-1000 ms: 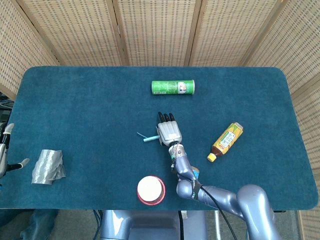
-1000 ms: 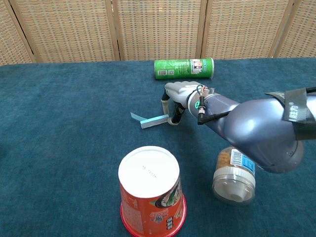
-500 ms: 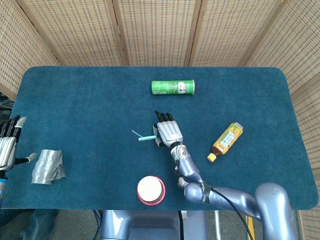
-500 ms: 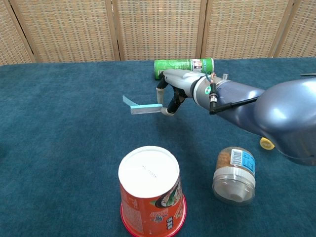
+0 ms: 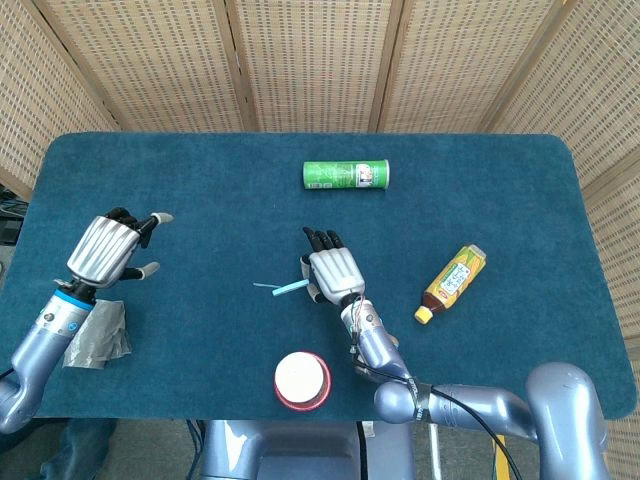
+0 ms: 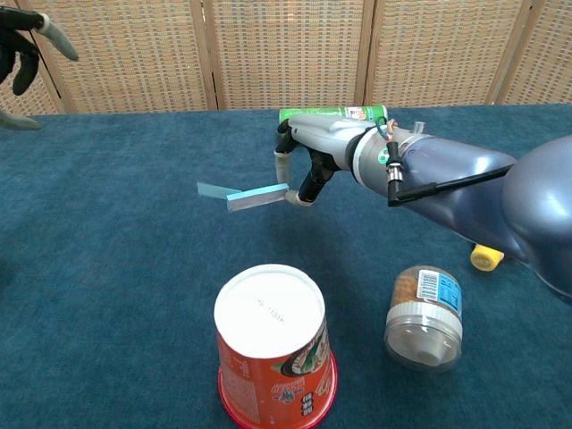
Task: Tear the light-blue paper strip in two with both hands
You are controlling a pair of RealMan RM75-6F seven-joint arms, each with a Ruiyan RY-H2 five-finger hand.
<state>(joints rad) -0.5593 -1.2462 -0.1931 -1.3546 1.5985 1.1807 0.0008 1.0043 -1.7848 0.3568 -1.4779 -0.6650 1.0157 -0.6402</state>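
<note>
The right hand point(image 6: 308, 165) holds the blue strip point(image 6: 241, 194) up over the table point(image 5: 200, 190).

The table is big and dark blue. The right hand pinches one end of the strip between its thumb and a finger, near the middle of the table. The left hand point(image 5: 108, 247) is up in the air at the left side, holding nothing, with its fingers partly curled and apart. A green can point(image 5: 346, 175) lies at the back. A bottle point(image 5: 452, 283) lies at the right. A red cup point(image 6: 273, 353) stands in front, upside down. A jar point(image 6: 425, 315) sits beside the cup. A crumpled grey thing point(image 5: 96, 335) lies at the left.
</note>
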